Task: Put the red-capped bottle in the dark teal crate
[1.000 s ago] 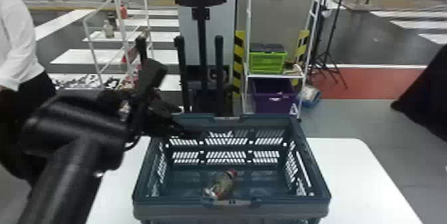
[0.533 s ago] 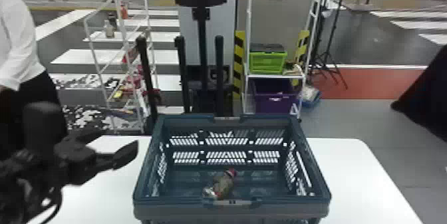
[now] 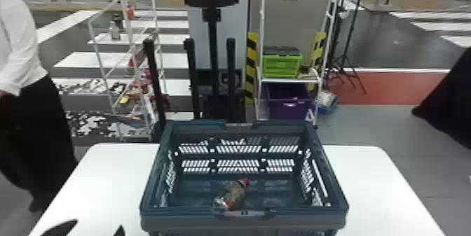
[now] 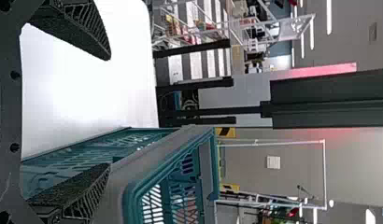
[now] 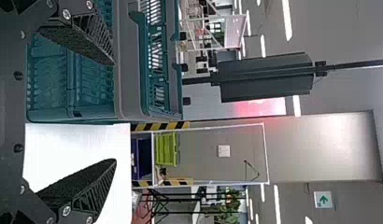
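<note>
Red-capped bottle lies on its side within the dark teal crate, near the front wall, cap pointing rearward; placing judged complete — at most, arms left to park; crate rests on white table; left gripper and right gripper both released, fingers spread, nothing grasped; beyond — green crate above purple bin, contents of both indeterminate.

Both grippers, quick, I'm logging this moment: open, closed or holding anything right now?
Left gripper: open, holding nothing.
Right gripper: open, holding nothing.
</note>
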